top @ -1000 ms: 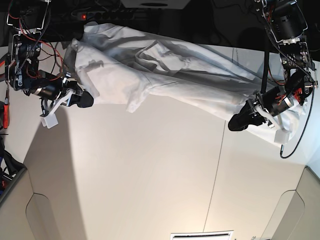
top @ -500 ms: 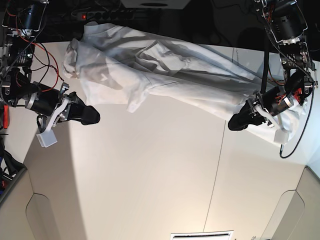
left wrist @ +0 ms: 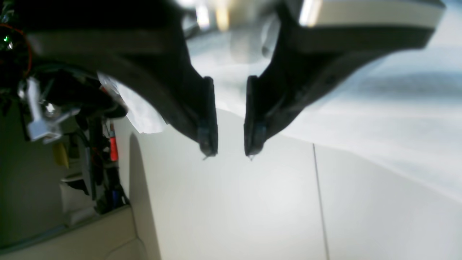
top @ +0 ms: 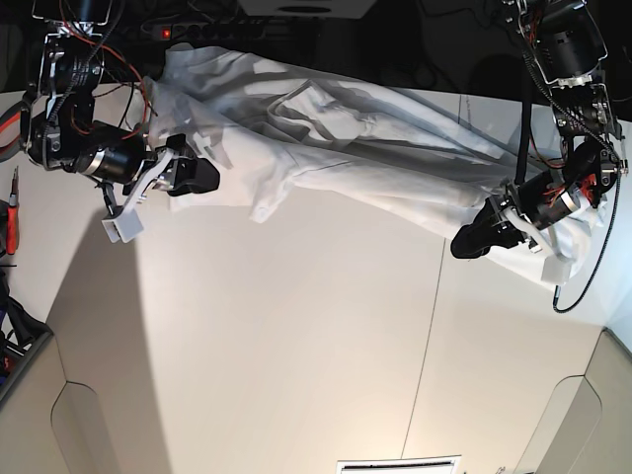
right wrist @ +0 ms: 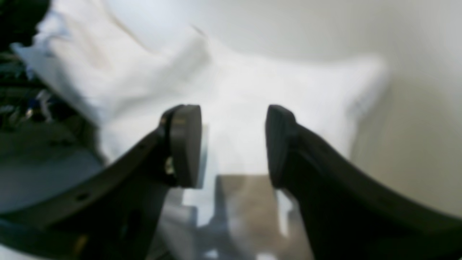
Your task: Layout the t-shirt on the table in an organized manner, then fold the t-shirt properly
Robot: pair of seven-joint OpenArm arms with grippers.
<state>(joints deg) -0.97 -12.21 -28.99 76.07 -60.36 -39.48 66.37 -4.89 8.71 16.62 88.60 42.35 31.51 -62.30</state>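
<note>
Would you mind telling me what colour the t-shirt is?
Plain white, with no print; the t-shirt shows best in the base view.

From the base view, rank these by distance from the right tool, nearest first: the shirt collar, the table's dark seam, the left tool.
1. Collar: in the shirt, just toward the middle from the right tool.
2. Seam: on the table, past the middle toward the left arm's side.
3. Left tool: at the shirt's far end, on the opposite side.

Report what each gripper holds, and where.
Nothing is held. Right gripper: jaws apart, facing the t-shirt. Left gripper: jaws apart, the t-shirt's edge and table showing between them.
</note>
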